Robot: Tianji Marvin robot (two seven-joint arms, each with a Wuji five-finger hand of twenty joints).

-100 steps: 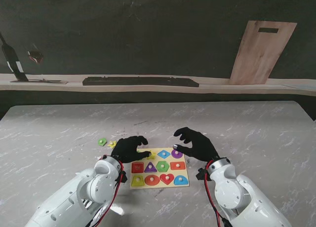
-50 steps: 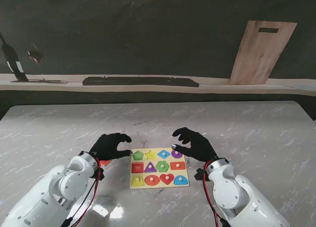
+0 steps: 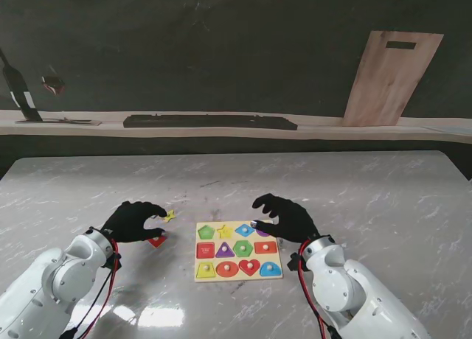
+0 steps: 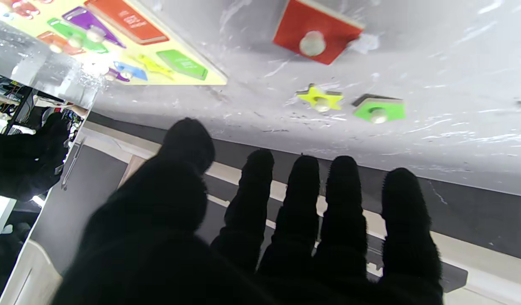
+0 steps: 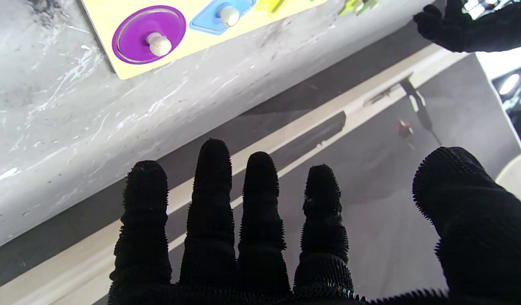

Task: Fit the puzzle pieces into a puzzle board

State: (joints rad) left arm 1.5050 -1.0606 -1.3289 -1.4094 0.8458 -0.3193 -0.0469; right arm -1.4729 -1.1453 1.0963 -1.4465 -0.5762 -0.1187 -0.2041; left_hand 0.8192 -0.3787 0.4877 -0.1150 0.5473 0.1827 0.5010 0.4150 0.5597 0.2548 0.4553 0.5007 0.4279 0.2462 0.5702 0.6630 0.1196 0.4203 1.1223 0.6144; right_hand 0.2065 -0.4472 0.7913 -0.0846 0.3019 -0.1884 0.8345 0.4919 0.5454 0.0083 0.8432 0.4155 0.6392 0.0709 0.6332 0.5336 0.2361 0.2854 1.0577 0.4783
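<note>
Now the left hand, fingers spread and holding nothing, has swung left off the puzzle board to hover over the loose red square, yellow star and green piece, likely the next pick, while the right hand waits open.

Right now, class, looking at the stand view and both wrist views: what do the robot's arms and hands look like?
Both arms are glossy white, rounded shells with bulbous joints. Red and black cables run along each forearm near the wrist. The left hand and right hand are five-fingered and covered in black gloves; the right wrist view shows a bristly, knitted texture on the fingers.
</note>
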